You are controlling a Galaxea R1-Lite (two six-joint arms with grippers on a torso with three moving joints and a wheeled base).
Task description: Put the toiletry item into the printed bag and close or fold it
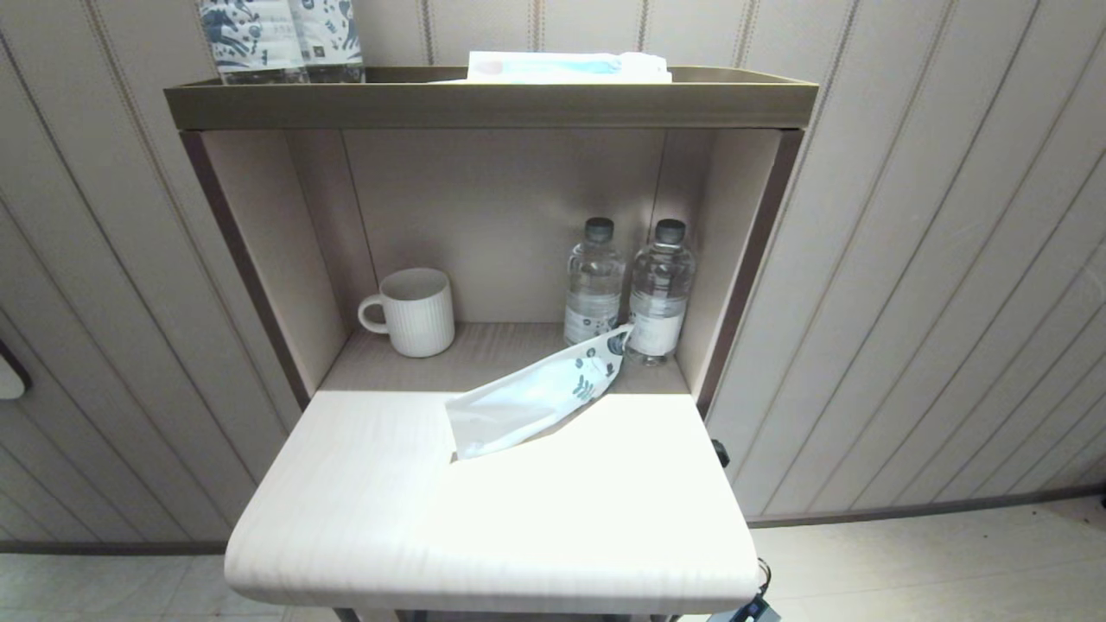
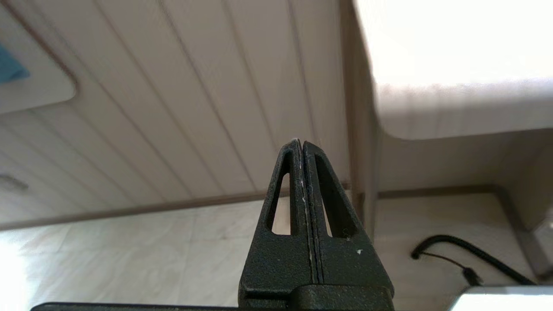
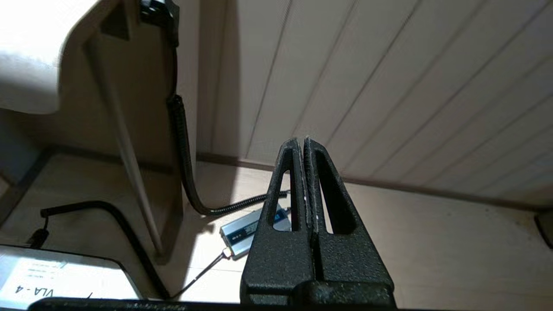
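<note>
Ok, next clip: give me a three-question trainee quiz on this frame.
1. True or false: the flat white plastic pouch with dark leaf print lies on the pale wooden table.
2. How many clear plastic water bottles stand in the alcove? A one, B two, C three.
3. Fill in: the left tool and right tool are both ___.

Key: 1 true. 2 B, beside a white ribbed mug. 3 shut, below table level.

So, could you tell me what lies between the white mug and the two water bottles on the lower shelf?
Nothing: in the head view the shelf is bare between the mug and the bottles; the printed bag lies nearer the front.
</note>
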